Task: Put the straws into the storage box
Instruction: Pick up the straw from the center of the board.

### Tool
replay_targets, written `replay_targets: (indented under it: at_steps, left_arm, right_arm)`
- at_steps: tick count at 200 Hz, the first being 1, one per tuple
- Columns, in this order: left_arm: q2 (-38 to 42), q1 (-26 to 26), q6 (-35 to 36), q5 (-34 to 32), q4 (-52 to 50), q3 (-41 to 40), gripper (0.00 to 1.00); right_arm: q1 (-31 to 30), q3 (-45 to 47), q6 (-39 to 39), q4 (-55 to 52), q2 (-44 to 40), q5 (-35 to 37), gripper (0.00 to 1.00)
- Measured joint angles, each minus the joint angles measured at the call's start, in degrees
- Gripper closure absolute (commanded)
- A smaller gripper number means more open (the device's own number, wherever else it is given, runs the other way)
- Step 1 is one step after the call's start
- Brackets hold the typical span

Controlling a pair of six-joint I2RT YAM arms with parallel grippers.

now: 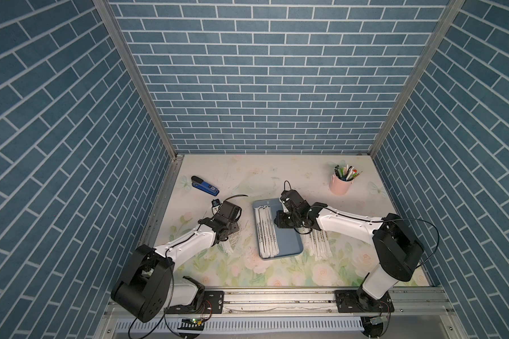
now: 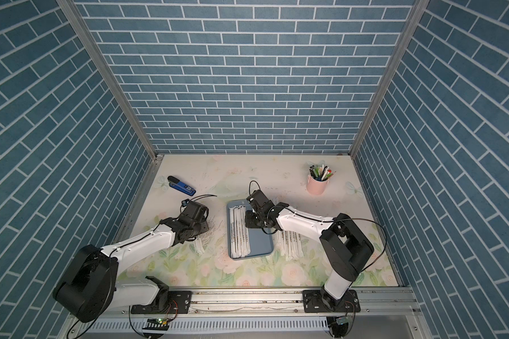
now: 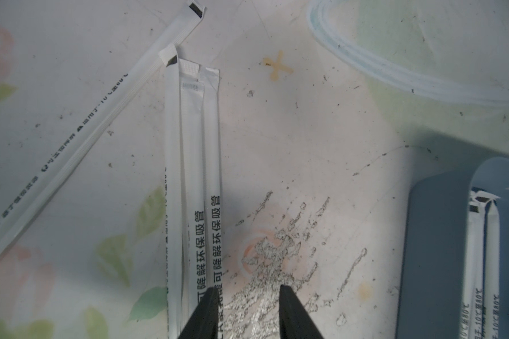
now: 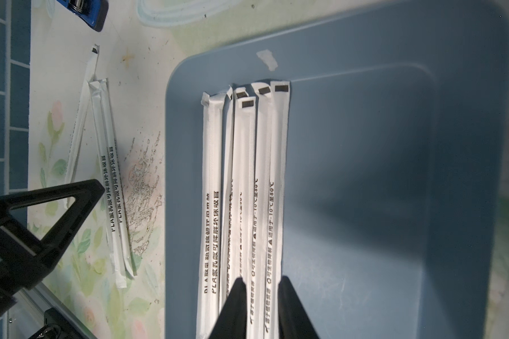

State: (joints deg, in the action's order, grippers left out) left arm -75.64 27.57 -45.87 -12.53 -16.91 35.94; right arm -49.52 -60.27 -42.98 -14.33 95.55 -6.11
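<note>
1. The left claw (image 3: 246, 289) is seen open, low over the table (image 1: 247, 273), with one finger (image 3: 202, 317) overlapping the edge of a small bundle of wrapped straws (image 3: 191, 176).
2. The right claw (image 4: 262, 278) is held over the tray (image 4: 365, 176). Two straws are seen in its narrow gap, but whether they are pinched cannot be told.
3. Several straws are lined up in the tray's half toward the left arm, and others are scattered on the table on either side of it.
4. Farther back, a stapler (image 1: 204, 185) and a pink cup (image 1: 340, 186) of pens (image 1: 346, 173) are seen.

arms (image 1: 185, 243): white shells, black joints | cables (image 1: 238, 195): thin black | left hand (image 3: 246, 289): black wedge fingers
</note>
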Motion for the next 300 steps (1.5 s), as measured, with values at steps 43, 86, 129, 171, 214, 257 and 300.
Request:
replay_targets:
  at_steps: [43,86,129,171,214,257,300]
  left_arm:
    - [-1.6,-0.4,0.0,1.3,1.2,-0.2,0.63]
    - [-2.9,-0.6,0.0,1.2,1.2,-0.3,0.64]
    - [-3.5,-1.1,0.0,1.1,1.4,-0.6,0.64]
    - [-5.6,-1.3,0.1,1.0,2.3,-1.4,0.67]
    - [-6.2,-1.4,0.2,1.1,4.5,-1.7,0.76]
    - [-7.2,-1.5,0.3,1.3,7.2,-1.7,0.88]
    - [-7.3,-1.1,0.1,1.7,7.7,-1.7,1.00]
  right_arm:
    - [0.0,0.0,0.0,0.0,0.0,0.4,0.78]
    - [0.0,0.1,0.0,0.0,0.0,0.4,0.78]
    - [0.0,0.1,0.0,0.0,0.0,0.5,0.78]
    - [0.0,0.1,0.0,0.0,0.0,0.5,0.78]
    - [0.0,0.1,0.0,0.0,0.0,0.5,0.78]
    - [0.0,0.1,0.0,0.0,0.0,1.6,0.78]
    - [0.0,0.1,0.0,0.0,0.0,2.2,0.79]
